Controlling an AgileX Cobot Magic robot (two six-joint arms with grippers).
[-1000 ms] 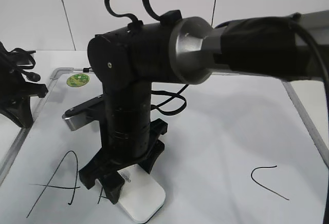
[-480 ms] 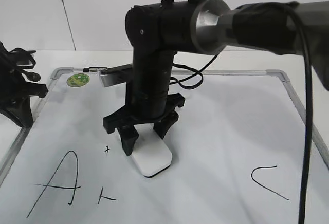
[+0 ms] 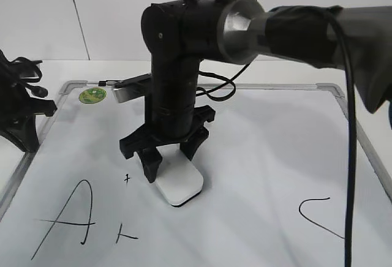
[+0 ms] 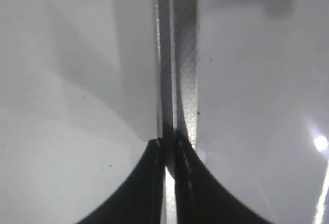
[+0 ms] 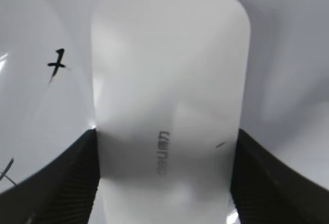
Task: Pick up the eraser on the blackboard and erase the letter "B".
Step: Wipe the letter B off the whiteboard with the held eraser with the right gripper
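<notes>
The right gripper (image 3: pixel 166 157) clamps the eraser (image 3: pixel 179 185) by its long sides, pressing it flat on the blackboard (image 3: pixel 257 157) right of the "A" (image 3: pixel 66 221). Only small remnants of the letter "B" (image 3: pixel 127 237) show. The left gripper (image 4: pixel 168 154), fingers pressed together, hangs over the board's frame.

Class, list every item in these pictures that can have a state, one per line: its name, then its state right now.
eraser: flat on the board, gripped on both long sides
right gripper: shut on the eraser
left gripper: shut, holding nothing, fingers together
letter "B": mostly wiped, only small stroke remnants show
letter "A": intact
letter "C": intact
blackboard: lying flat, partly wiped
green sticker: stuck at the far left corner
</notes>
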